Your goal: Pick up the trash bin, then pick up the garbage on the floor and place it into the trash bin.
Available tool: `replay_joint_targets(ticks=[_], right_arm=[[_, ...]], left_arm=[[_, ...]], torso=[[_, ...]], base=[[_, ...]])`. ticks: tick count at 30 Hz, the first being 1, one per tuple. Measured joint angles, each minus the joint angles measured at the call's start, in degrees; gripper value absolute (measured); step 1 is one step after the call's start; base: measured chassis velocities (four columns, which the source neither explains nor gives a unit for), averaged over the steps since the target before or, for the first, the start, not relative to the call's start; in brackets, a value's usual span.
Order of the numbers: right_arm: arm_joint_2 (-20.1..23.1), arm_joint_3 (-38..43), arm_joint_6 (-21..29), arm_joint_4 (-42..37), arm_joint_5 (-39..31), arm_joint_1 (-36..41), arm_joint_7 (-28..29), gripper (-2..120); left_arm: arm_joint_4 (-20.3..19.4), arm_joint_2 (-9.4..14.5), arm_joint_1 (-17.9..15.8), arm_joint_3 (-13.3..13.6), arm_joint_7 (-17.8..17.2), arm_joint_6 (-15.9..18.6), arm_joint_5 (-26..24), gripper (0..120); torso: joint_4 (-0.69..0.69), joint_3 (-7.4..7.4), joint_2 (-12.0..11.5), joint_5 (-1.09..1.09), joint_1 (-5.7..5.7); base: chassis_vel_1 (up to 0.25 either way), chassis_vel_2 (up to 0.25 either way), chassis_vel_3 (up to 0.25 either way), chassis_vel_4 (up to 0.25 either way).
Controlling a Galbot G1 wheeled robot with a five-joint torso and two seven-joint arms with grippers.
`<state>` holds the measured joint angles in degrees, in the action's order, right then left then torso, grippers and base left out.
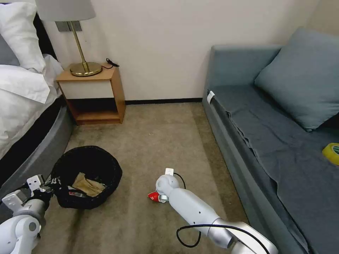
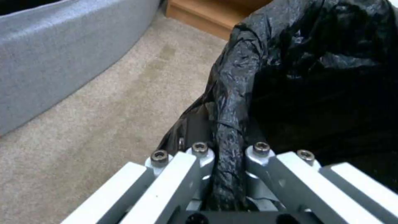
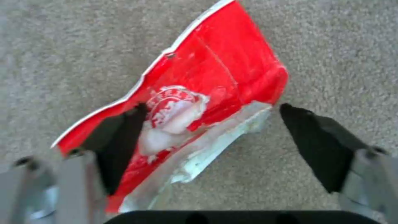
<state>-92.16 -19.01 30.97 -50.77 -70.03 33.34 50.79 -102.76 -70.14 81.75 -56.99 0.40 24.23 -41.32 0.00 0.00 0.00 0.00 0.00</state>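
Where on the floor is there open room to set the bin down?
Bare carpet lies open between the nightstand and sofa. It is crowded near the trash bin, by the bed, and around the red packet under the right gripper.

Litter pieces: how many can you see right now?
3. A brown paper piece and a small reddish scrap lie inside the trash bin; a red-and-white packet lies on the carpet. More may be hidden.

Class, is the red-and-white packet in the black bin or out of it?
Out: the red-and-white packet lies on the carpet, between the right gripper's open fingers.
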Motion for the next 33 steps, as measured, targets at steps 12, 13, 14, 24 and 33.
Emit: replay_joint_targets(ticks=[12, 13, 14, 24, 33], right_arm=[[0.03, -1.27, 0.63, -1.01, -0.02, 0.41, -0.66, 39], [0.03, -1.48, 0.6, -1.19, 0.02, 0.4, -0.87, 35], [0.03, -1.55, 0.58, -1.22, 0.04, 0.4, -0.94, 30], [0.02, -1.99, 0.12, -2.68, 0.79, 0.56, -1.34, 0], [3.28, -2.88, -0.4, -7.03, 0.73, 0.46, -0.94, 0]], left_arm=[[-0.63, -0.71, 0.58, -0.86, 0.04, -0.1, 0.13, 3], [-0.83, -0.82, 0.75, -1.02, 0.05, -0.12, 0.13, 3], [-1.0, -0.92, 0.88, -1.12, 0.06, -0.13, 0.13, 3], [-2.0, -1.35, 1.65, -2.03, 0.13, -0.16, 0.15, 3], [-3.4, -1.92, 2.28, -2.42, 0.15, -0.17, 0.18, 3]], torso=[[0.0, 0.0, 0.0, 0.0, 0.0], [0.01, 0.0, 0.0, 0.0, 0.0], [0.01, 0.0, 0.0, 0.0, 0.0], [0.01, 0.0, 0.0, 0.0, 0.0], [0.0, 0.0, 0.0, 0.0, 0.0]], base=[[0.0, 0.0, 0.0, 0.0], [0.0, 0.0, 0.0, 0.0], [0.0, 0.0, 0.0, 0.0], [0.0, 0.0, 0.0, 0.0], [0.0, 0.0, 0.0, 0.0]])
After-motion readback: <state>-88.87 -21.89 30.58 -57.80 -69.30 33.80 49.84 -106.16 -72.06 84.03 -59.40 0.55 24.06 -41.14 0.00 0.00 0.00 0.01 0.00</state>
